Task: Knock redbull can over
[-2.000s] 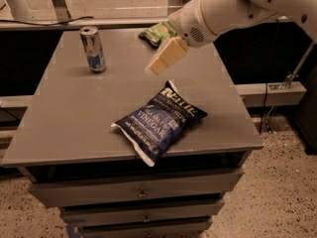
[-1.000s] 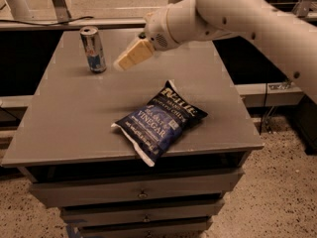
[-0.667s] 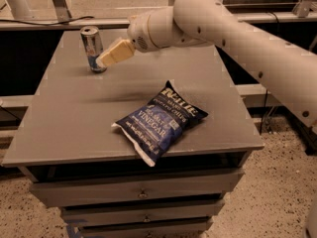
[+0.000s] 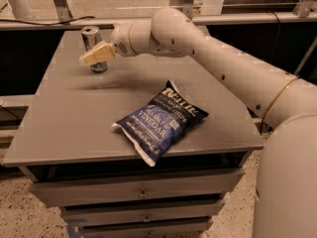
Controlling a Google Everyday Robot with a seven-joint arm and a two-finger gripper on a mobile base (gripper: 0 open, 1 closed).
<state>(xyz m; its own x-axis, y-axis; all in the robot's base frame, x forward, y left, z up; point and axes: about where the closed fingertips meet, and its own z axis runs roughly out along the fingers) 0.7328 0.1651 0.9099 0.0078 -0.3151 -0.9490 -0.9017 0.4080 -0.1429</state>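
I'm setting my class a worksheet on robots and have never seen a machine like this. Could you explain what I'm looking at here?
The long white tube is a robot arm. Its tan tip is the gripper, the grasping part. The single camera looks down on a grey table with drawers beneath. On it are a slim redbull can, upright at the far left, and a dark blue chip bag lying flat near the front. The gripper sits right at the can, partly covering it; nothing looks held. Its job: knock that can over.
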